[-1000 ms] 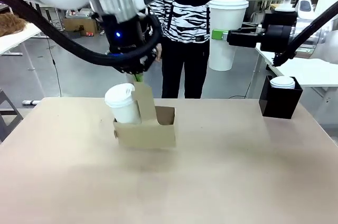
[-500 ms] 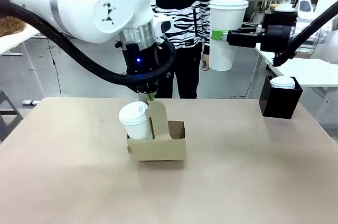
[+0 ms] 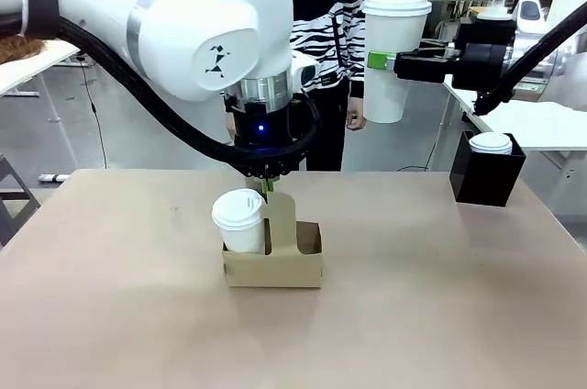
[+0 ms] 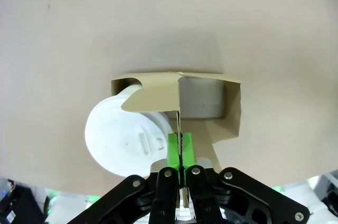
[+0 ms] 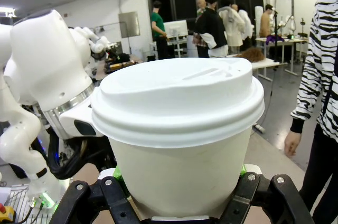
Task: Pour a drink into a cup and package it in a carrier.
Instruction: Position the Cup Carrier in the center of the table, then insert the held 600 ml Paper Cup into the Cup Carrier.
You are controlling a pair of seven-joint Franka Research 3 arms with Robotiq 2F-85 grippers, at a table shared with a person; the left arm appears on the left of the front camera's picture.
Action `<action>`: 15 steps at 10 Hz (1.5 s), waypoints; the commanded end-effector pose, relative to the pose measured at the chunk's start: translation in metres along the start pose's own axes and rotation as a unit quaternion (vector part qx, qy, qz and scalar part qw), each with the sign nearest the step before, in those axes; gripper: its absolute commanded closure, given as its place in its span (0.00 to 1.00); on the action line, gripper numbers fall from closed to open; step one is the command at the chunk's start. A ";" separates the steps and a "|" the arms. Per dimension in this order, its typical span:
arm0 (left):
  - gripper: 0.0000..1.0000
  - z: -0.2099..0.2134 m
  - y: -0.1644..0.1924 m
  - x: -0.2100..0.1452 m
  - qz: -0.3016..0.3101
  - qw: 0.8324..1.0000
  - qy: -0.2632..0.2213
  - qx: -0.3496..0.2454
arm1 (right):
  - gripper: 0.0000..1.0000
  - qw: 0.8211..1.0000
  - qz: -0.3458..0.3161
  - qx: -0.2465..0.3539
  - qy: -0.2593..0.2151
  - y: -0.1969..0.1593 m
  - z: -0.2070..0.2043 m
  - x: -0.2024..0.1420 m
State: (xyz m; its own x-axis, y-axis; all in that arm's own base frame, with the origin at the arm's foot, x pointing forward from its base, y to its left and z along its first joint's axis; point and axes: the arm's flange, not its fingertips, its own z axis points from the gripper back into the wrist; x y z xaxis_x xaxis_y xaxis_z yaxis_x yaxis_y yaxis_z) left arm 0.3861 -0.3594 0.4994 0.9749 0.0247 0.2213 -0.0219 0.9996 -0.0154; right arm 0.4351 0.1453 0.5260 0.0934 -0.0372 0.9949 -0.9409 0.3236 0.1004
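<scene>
The brown cardboard carrier [image 3: 275,267] sits on the tan table near its middle, with a white lidded cup [image 3: 241,220] in its left slot. My left gripper [image 3: 268,186] comes down from above and is shut on the top of the carrier's upright handle panel [image 3: 281,212]. In the left wrist view, the green pads [image 4: 174,150] pinch the thin panel edge, with the cup lid [image 4: 122,138] to their left and the carrier [image 4: 214,105] beyond. My right gripper [image 3: 380,61] is shut on a second tall lidded cup [image 3: 393,50], held high at the right. The same cup [image 5: 179,123] sits between the fingers of my right gripper [image 5: 178,176]. The drink is hidden.
A black square box [image 3: 486,176] with a lidded cup [image 3: 492,142] in it stands at the table's far right corner. A person in a zebra-striped top [image 3: 347,4] stands behind the far edge, one hand [image 3: 353,116] hanging down. Bare tabletop [image 3: 440,316] lies in front.
My left gripper has carried the carrier and its cup to the right and down, and the carrier now sits level. The person has stepped left. The right arm has held still.
</scene>
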 end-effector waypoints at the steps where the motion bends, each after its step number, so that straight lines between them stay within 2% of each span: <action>1: 0.98 -0.001 -0.010 0.005 0.021 1.000 -0.001 0.014 | 0.20 1.000 0.001 0.004 -0.004 -0.001 -0.003 0.003; 2: 0.98 0.001 -0.007 0.003 -0.003 1.000 0.017 0.014 | 0.20 1.000 0.001 0.004 -0.004 -0.001 -0.003 0.003; 3: 0.98 -0.002 -0.005 0.001 0.003 1.000 0.003 0.001 | 0.20 1.000 0.001 0.004 -0.004 -0.001 -0.003 0.003; 8: 0.98 -0.002 -0.005 0.001 0.003 1.000 0.003 0.001 | 0.20 1.000 0.001 0.004 -0.004 -0.001 -0.003 0.003; 9: 0.40 -0.001 -0.007 0.002 0.002 1.000 0.007 0.001 | 0.20 1.000 0.001 0.004 -0.004 -0.001 -0.003 0.003; 10: 0.40 0.002 -0.002 0.001 -0.013 1.000 0.015 -0.010 | 0.20 1.000 0.001 0.004 -0.004 -0.001 -0.003 0.003; 11: 0.00 0.007 0.002 0.003 -0.018 0.999 0.023 -0.017 | 0.20 1.000 0.001 0.004 -0.004 -0.001 -0.003 0.003; 12: 0.37 0.015 0.007 0.005 -0.029 0.999 0.034 -0.027 | 0.20 1.000 0.001 0.004 -0.004 -0.001 -0.003 0.003; 13: 0.00 0.026 0.014 0.005 -0.043 0.998 0.037 -0.035 | 0.20 1.000 0.000 0.000 0.000 0.000 0.000 0.000; 15: 0.00 0.063 0.043 0.004 -0.098 0.993 0.035 -0.059 | 0.20 0.993 -0.062 0.097 0.000 -0.025 -0.013 -0.005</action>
State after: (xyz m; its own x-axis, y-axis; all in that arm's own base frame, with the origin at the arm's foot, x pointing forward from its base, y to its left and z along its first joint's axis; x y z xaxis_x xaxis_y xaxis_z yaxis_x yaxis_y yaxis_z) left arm 0.3861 -0.3419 0.5431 0.9800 -0.1041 0.1699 0.1191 0.9896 -0.0807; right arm 0.4406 0.1526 0.5149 0.1436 -0.0594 0.9879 -0.9590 0.2381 0.1537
